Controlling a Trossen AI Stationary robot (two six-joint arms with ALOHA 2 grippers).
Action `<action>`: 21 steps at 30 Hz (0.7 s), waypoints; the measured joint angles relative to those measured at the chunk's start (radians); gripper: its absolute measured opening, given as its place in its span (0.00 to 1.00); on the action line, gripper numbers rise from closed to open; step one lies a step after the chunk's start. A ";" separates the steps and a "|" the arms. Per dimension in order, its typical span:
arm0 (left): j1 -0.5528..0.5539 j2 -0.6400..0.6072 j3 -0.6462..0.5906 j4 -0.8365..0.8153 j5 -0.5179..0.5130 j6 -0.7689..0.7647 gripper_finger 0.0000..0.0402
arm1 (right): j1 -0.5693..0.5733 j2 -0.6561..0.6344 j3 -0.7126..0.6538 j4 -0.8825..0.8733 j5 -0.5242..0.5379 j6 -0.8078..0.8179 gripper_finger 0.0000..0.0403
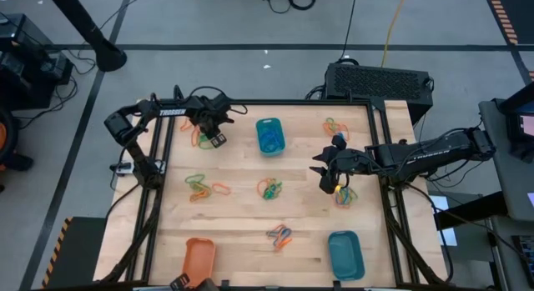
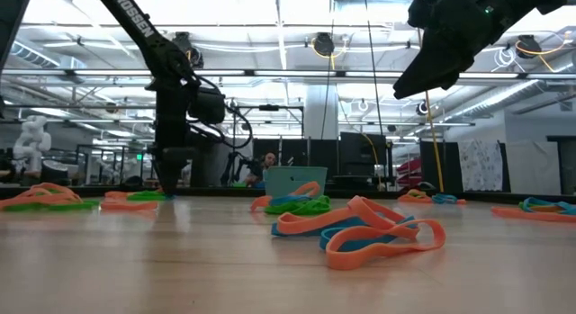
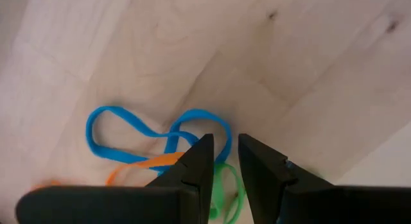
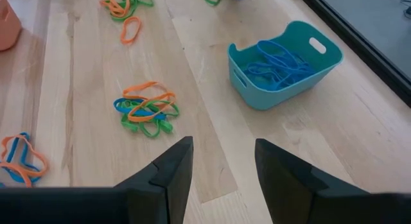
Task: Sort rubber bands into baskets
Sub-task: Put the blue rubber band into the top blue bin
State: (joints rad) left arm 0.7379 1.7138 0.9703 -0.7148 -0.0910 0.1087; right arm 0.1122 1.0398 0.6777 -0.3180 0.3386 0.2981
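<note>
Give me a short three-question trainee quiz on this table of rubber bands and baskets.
1. True or false: the teal basket at the far side of the table already holds blue rubber bands.
2. How many baskets are on the table, and in which colours?
3. Which hand is down at a pile of bands: (a) left hand, (b) right hand, (c) neither?

Key
1. True: blue bands lie inside it.
2. Three: that teal one, a second teal basket and an orange basket, both at the near edge.
3. (a): its fingers straddle a blue, orange and green pile; the right hand is raised, open and empty.
</note>
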 joint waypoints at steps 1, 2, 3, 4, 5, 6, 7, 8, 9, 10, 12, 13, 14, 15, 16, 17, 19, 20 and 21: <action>0.002 0.000 0.000 0.000 0.007 0.003 0.20 | 0.000 0.000 0.000 0.000 0.000 0.000 0.40; 0.003 0.000 0.000 0.000 0.008 0.003 0.20 | 0.000 0.000 0.000 0.000 0.000 0.000 0.40; 0.005 0.000 0.000 0.000 0.008 0.004 0.20 | 0.000 0.000 0.000 0.000 0.000 0.000 0.40; 0.006 0.000 0.000 0.000 0.008 0.004 0.20 | 0.000 0.000 0.000 0.000 0.000 0.000 0.40; 0.008 0.000 0.000 0.000 0.009 0.004 0.20 | 0.000 0.000 0.000 0.000 0.000 0.000 0.40; 0.010 0.000 0.000 0.000 0.008 0.004 0.20 | 0.000 0.000 0.000 0.000 0.000 0.000 0.40; 0.011 0.000 0.000 0.000 0.008 0.004 0.20 | 0.000 0.000 0.000 0.000 0.000 0.000 0.40; 0.013 0.000 0.000 0.000 0.008 0.004 0.20 | 0.000 0.000 0.000 0.000 0.000 0.000 0.40; 0.014 0.000 0.000 0.000 0.009 0.004 0.20 | 0.000 0.000 0.000 0.000 0.000 0.000 0.40; 0.014 0.000 0.000 0.000 0.008 0.004 0.20 | 0.000 0.000 0.000 0.000 0.000 0.000 0.40; 0.014 0.000 0.000 -0.001 0.008 0.004 0.20 | 0.000 0.000 0.000 0.000 0.000 0.001 0.40; 0.014 0.000 0.000 -0.001 0.009 0.004 0.20 | 0.000 0.000 0.000 0.000 0.000 0.001 0.40; 0.014 0.000 0.000 -0.001 0.009 0.004 0.20 | 0.000 0.000 0.000 0.000 0.000 0.002 0.40; 0.014 0.000 0.000 -0.002 0.008 0.004 0.20 | 0.000 0.000 0.000 0.000 0.000 0.002 0.40; 0.014 0.000 0.000 -0.002 0.008 0.004 0.20 | 0.000 0.000 0.000 0.000 0.000 0.003 0.40; 0.014 0.000 0.000 -0.003 0.008 0.004 0.20 | 0.000 0.000 0.000 0.000 0.000 0.003 0.40; 0.014 0.005 0.000 -0.003 0.009 0.004 0.20 | 0.000 0.000 0.000 0.001 0.000 0.003 0.40; 0.014 0.010 0.000 -0.004 0.009 0.004 0.20 | 0.000 0.000 0.000 0.001 0.000 0.007 0.40; 0.014 0.015 0.000 -0.005 0.009 0.004 0.20 | 0.000 0.000 0.000 0.001 0.000 0.012 0.40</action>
State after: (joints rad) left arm 0.7517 1.7291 0.9700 -0.7193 -0.0822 0.1122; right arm 0.1122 1.0397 0.6777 -0.3168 0.3386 0.3098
